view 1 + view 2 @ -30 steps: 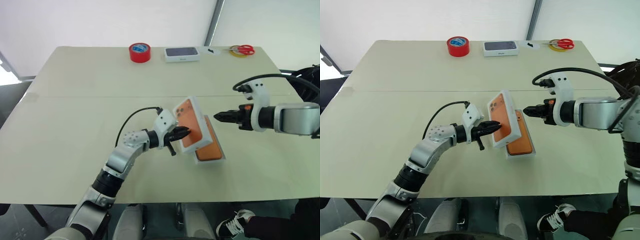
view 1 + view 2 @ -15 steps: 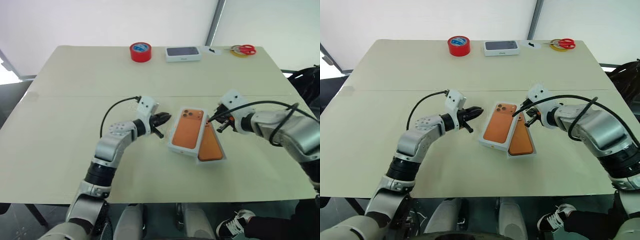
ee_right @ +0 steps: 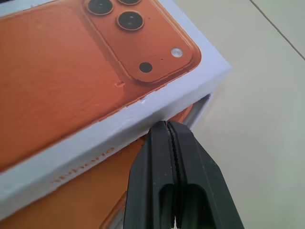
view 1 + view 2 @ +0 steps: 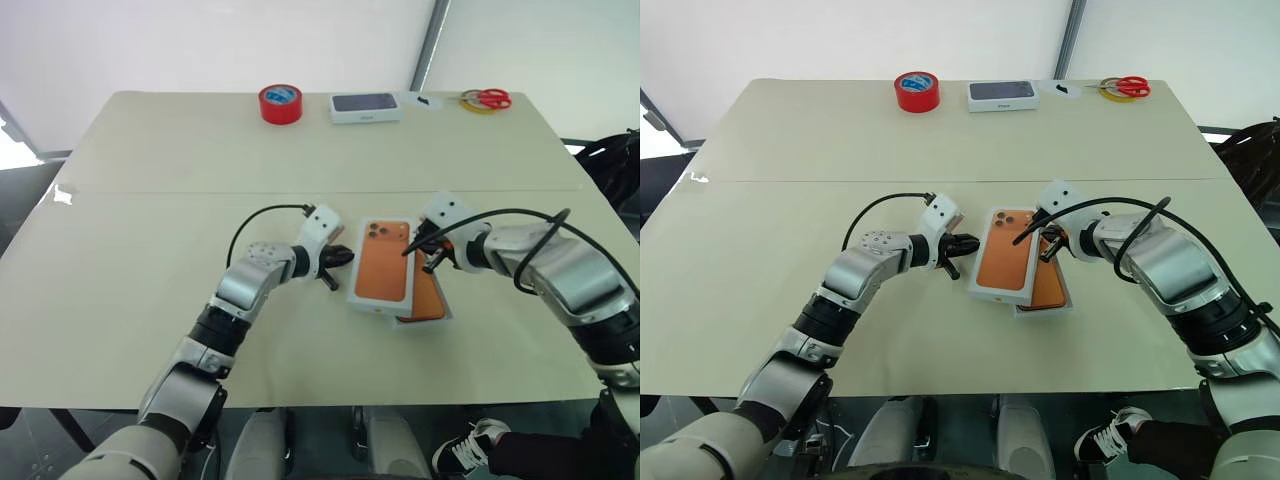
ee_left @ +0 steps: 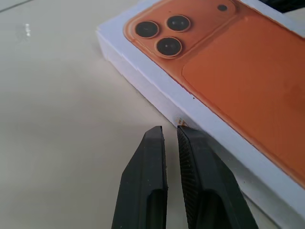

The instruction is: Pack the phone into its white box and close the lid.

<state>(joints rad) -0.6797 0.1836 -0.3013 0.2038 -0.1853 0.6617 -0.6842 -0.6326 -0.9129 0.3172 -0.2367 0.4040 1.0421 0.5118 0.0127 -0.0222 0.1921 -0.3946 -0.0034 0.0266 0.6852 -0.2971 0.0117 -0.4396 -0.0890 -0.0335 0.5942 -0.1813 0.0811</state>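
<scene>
Since 1 second ago the lid (image 4: 381, 264), its top printed with an orange phone, has dropped from tilted in the air to lie askew over the box (image 4: 432, 312) and phone (image 4: 429, 294), which poke out at its 4 o'clock. The left gripper (image 4: 347, 257), fingers nearly together and empty, sits at the lid's 9 o'clock side. The right gripper (image 4: 418, 245), fully closed and nearer, touches the 3 o'clock wall; the lid's long axis runs 12 to 6, so squaring looks like a sideways nudge.

Both arms reach inward, facing each other: left gripper (image 4: 343, 257) at nine o'clock, nearly closed; right gripper (image 4: 414, 247) at three o'clock, fingers pressed together.
</scene>
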